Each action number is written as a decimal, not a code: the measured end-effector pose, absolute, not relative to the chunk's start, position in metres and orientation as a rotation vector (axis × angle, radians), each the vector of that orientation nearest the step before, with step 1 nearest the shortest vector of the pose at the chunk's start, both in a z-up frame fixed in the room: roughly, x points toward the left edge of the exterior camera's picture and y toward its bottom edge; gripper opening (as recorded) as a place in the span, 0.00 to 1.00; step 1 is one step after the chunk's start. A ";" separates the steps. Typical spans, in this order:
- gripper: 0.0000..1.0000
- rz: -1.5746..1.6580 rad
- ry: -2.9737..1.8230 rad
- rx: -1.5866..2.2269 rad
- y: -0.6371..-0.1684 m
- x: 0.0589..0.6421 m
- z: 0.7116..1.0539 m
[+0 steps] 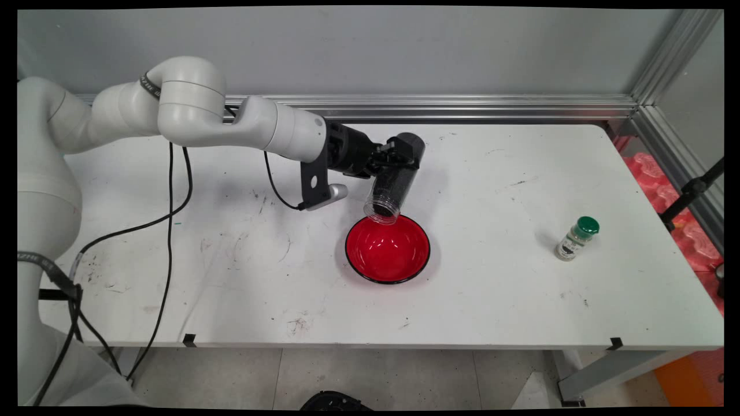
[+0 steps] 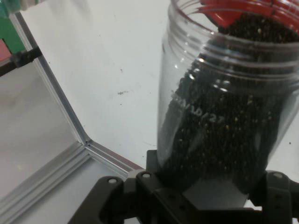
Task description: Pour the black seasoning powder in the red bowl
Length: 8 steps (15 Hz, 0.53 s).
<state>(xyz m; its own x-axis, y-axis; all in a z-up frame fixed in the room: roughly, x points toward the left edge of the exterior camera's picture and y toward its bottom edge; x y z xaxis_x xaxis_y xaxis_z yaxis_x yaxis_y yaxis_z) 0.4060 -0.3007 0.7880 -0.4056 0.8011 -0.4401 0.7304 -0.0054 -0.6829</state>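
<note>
A red bowl (image 1: 387,249) with a black rim stands on the white table (image 1: 491,300) about midway between its left and right edges. A small clear jar with a green cap (image 1: 576,238) stands upright near the table's right edge, well apart from the bowl. Aluminium framing (image 1: 462,107) runs along the table's far edge. Pink-red packaging (image 1: 688,231) lies beyond the right edge.

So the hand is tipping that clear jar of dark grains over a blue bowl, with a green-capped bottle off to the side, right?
Nearly: the bowl is red, not blue. The main view shows the hand tilting the clear plastic jar of dark grains mouth-down over the round red bowl, and the small green-capped bottle stands apart to the side.
</note>
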 end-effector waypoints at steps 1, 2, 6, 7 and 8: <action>0.00 1.403 -2.153 -1.680 -0.300 0.406 0.789; 0.00 1.410 -2.146 -1.692 -0.300 0.406 0.790; 0.00 1.439 -2.118 -1.743 -0.297 0.405 0.793; 0.00 1.446 -2.111 -1.756 -0.296 0.405 0.793; 0.00 1.453 -2.104 -1.767 -0.295 0.405 0.794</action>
<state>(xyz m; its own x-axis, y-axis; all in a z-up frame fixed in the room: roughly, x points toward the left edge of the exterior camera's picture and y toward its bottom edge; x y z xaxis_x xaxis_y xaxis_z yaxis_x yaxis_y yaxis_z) 0.4050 -0.2951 0.7942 -0.3529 0.7851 -0.5089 0.7540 -0.0835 -0.6516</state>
